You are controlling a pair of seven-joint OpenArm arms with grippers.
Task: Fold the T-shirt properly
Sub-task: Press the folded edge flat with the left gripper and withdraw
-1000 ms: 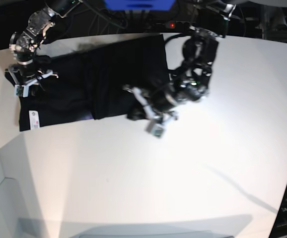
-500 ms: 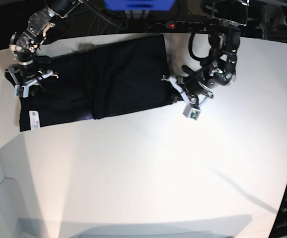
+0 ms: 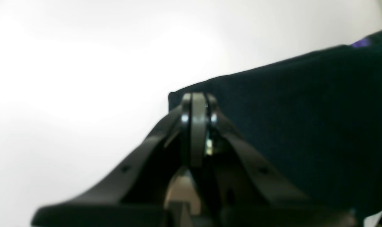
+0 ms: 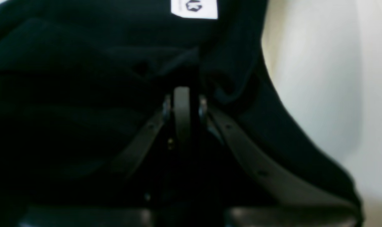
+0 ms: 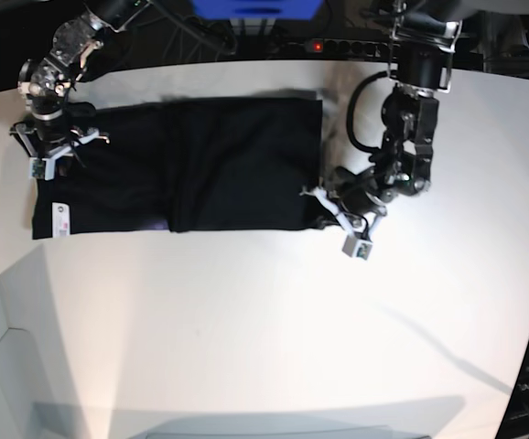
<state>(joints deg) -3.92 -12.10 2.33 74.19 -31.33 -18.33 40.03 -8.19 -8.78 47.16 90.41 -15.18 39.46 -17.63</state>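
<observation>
The black T-shirt (image 5: 178, 178) lies stretched flat across the table (image 5: 274, 320) toward 11 o'clock. The right claw (image 5: 52, 146), at the shirt's 9 o'clock end, and the left claw (image 5: 324, 203), at its 3 o'clock corner, each clamp cloth, apparently pulling it taut for folding.

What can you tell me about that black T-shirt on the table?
The T-shirt is plain black cloth, folded into a long flat band on the white table. A small white label sits at its left end in the base view, with a hint of purple print at the near edge. The left gripper is shut at its right corner, and the right gripper is shut on its far-left edge.
</observation>
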